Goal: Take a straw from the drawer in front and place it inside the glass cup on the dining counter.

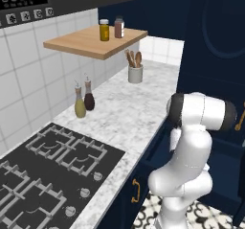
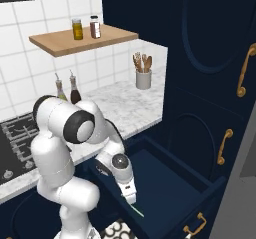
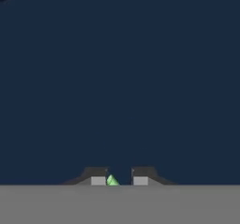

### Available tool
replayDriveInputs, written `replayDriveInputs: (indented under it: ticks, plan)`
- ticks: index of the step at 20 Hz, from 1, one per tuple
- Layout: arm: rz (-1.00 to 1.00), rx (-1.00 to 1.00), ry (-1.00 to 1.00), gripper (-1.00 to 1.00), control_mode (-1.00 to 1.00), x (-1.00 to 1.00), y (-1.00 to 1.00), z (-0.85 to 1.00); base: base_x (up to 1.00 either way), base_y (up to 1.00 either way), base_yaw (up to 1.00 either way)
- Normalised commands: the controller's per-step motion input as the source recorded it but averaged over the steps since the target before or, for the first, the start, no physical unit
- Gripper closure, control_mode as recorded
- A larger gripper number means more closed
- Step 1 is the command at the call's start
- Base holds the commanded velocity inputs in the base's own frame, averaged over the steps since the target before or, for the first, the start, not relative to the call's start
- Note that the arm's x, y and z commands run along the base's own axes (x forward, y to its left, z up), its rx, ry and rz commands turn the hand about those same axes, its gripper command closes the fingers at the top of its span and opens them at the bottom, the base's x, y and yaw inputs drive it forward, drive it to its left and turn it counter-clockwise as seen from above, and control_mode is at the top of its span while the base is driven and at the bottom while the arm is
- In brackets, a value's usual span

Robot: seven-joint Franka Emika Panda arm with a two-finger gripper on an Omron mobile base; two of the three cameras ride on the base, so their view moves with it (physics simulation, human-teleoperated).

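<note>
The straw [image 2: 137,211] lies low in the open drawer [image 2: 170,183], a thin pale-green line running out toward 4 o'clock from just under the gripper [image 2: 131,199].

Left base view: the arm rises at 4 o'clock, bent over toward the navy cabinets. A marbled counter [image 1: 129,113] runs from centre up toward 1 o'clock, with the black stove [image 1: 52,175] at 8 o'clock. Two bottles [image 1: 83,100] stand by the tiled wall at 9 o'clock. A grey holder with wooden utensils [image 1: 135,70] stands at 12 o'clock. Above it, a wooden shelf [image 1: 91,43] carries two jars [image 1: 111,29].

Right base view: the arm bends from 8 o'clock down into the drawer, which is pulled out across 5 o'clock. The hand points down, its tip at the near end of the straw. Whether the straw is off the drawer floor cannot be told here. Tall navy doors with gold handles [image 2: 243,70] fill the 3 o'clock side. The shelf, jars, bottles and utensil holder sit at 10 to 12 o'clock.

Hand view: plain navy drawer floor fills the top. At 6 o'clock the two fingertips [image 3: 98,178] stand with a narrow gap between them. A small green piece of straw shows in that gap, tight against the left tip. The jaws are nearly closed about it, but a firm grip cannot be told.
</note>
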Motion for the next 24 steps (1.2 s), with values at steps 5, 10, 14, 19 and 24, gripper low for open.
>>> replayDriveInputs:
  ticks: [5, 10, 14, 19, 24]
  plan:
    - [0.0, 0.03, 0.07, 1.0, -1.0, 0.05, -0.45, 0.99, 0.0, 0.0, 0.0]
    - [0.02, 0.11, 0.04, 1.0, -1.0, 0.03, -0.55, 1.0, 0.0, 0.0, 0.0]
    - [0.07, 0.2, 0.09, 1.0, -1.0, 0.0, -0.62, 1.0, 0.0, 0.0, 0.0]
    - [0.09, 0.26, 0.13, 1.0, -1.0, 0.0, -0.62, 1.0, 0.0, 0.0, 0.0]
    - [0.05, 0.26, 0.18, 1.0, -1.0, 0.0, -0.44, 1.0, 0.0, 0.0, 0.0]
